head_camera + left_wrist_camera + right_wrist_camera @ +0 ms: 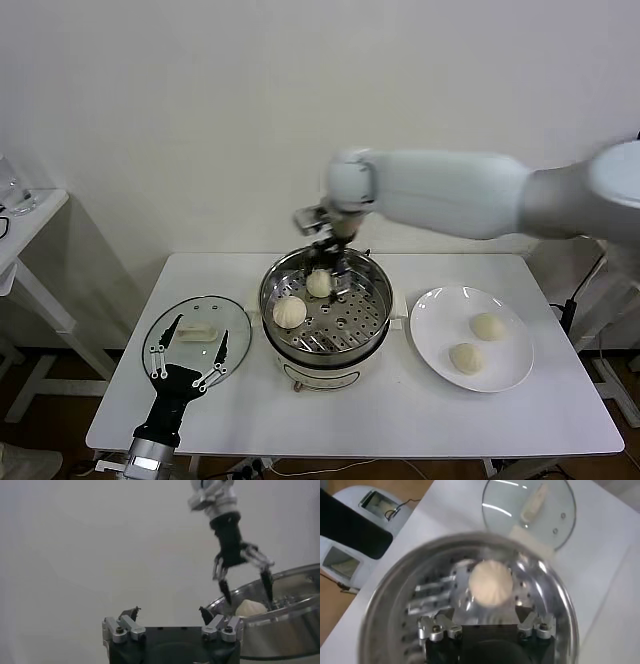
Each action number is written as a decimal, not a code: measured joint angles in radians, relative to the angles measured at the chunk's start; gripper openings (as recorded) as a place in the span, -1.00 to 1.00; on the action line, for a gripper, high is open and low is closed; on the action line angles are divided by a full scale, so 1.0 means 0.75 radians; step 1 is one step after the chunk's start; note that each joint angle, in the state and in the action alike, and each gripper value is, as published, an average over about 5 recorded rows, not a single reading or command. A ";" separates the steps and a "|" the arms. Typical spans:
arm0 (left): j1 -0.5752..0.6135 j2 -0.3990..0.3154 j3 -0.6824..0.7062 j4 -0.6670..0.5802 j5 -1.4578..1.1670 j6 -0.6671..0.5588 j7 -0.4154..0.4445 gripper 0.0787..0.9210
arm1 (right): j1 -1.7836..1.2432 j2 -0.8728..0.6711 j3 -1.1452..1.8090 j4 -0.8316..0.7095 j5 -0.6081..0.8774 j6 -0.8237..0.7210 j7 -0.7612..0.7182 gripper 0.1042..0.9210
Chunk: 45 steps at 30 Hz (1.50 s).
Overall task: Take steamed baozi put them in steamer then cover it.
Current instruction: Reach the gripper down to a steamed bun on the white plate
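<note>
Two baozi [290, 311] in steamer [325, 345] at desk [400, 410] centre, two more on white plate [440, 310] to its right. Right gripper [330, 268] released, jaws spread above far baozi. Cover [235, 315] flat on desk, left of steamer. Left gripper [188, 355] released, hovering over cover.

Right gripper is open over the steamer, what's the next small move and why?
Probably lift the right gripper clear and swing to the plate. Its fingers stand open above a bun on the steamer tray; two buns sit inside, two remain on the plate.
</note>
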 measured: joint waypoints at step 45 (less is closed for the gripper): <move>0.011 -0.012 -0.001 0.057 0.067 -0.023 -0.002 0.77 | -0.708 -0.603 0.333 -0.124 -0.522 0.148 0.066 0.73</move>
